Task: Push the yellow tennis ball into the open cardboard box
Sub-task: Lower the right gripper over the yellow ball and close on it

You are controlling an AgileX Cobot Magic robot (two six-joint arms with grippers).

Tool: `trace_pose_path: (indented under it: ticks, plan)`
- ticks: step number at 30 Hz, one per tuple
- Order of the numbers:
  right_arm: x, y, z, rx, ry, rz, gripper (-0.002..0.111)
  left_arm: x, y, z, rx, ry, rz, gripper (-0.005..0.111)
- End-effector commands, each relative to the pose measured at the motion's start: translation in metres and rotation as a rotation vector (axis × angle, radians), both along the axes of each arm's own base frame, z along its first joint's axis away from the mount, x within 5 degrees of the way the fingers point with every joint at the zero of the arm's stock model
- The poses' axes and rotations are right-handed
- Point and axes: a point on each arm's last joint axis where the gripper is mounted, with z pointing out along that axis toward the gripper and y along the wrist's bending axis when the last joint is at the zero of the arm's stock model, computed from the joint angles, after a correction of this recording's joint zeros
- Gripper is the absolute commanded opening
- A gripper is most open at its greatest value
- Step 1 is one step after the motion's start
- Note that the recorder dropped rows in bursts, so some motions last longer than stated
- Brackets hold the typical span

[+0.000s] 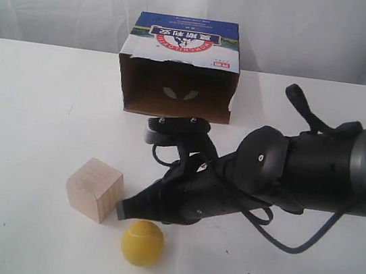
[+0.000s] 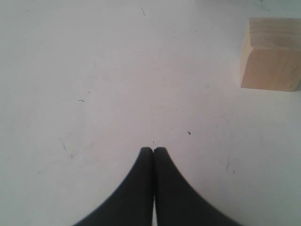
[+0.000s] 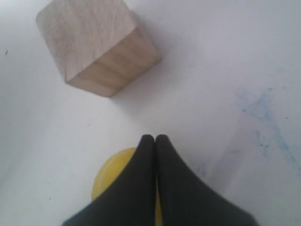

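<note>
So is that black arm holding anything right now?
No, nothing is held. Its jaws are closed and empty, close to the yellow ball and the wooden block.

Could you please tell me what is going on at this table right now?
The right arm's end effector, shut, reaches low across the white table. Its tip is close to the pale wooden cube and the small yellow tennis ball, though contact with the ball is unclear. The ball is not yet pushed into the open brown cardboard box. The left end effector is shut on nothing.
</note>
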Motion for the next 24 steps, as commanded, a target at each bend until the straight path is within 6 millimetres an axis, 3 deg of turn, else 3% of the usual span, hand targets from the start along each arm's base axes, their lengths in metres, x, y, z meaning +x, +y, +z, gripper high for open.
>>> trace_pose_path:
  ticks: [1, 6, 10, 24]
  plan:
    - [0.007, -0.003, 0.018, 0.028, -0.078, -0.010, 0.000, 0.000, 0.000, -0.001, -0.016, -0.003, 0.006, 0.000]
    - [-0.006, -0.001, 0.030, 0.048, 0.017, 0.058, 0.000, 0.000, 0.000, -0.001, -0.016, -0.003, 0.006, 0.000]
    - [-0.014, -0.003, 0.020, 0.020, 0.100, 0.083, 0.000, 0.000, 0.000, -0.001, -0.016, -0.003, 0.006, 0.000]
    - [0.012, -0.001, -0.015, -0.032, -0.023, -0.037, 0.000, 0.000, 0.000, -0.001, -0.016, -0.003, 0.006, 0.000]
